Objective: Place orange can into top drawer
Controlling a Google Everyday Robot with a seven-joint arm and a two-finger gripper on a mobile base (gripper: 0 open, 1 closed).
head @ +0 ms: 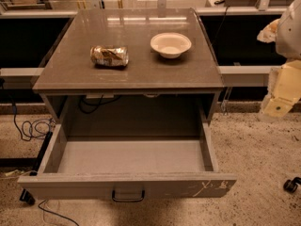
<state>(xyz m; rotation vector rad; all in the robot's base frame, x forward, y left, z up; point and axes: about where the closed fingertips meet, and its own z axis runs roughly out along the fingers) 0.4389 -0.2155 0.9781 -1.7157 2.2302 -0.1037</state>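
1. The orange can (109, 55) lies on its side on the table top (141, 74), left of the white bowl (170, 44) and apart from it, with its long axis running left to right across the view
2. The top drawer (131, 157) stands pulled out below the table's front edge, its dark handle (128, 195) toward the camera; the can is not yet in it
3. The gripper (281, 95) hangs at the right edge of the view, off the table's right side and well apart from the can; it is wide open, and the can is plainly not in it
4. The can is probably light and thin-walled, so a hard squeeze would likely dent it; its glossy skin looks slippery, so a weak pinch may let it slide
5. Lying round on a flat top, it would likely roll toward the front or the back edge if nudged off-centre
6. The best hold seems to be from above, across the barrel at mid-length, closing on its near and far sides with moderate force
7. The bowl sits between gripper and can, so a low approach risks knocking it
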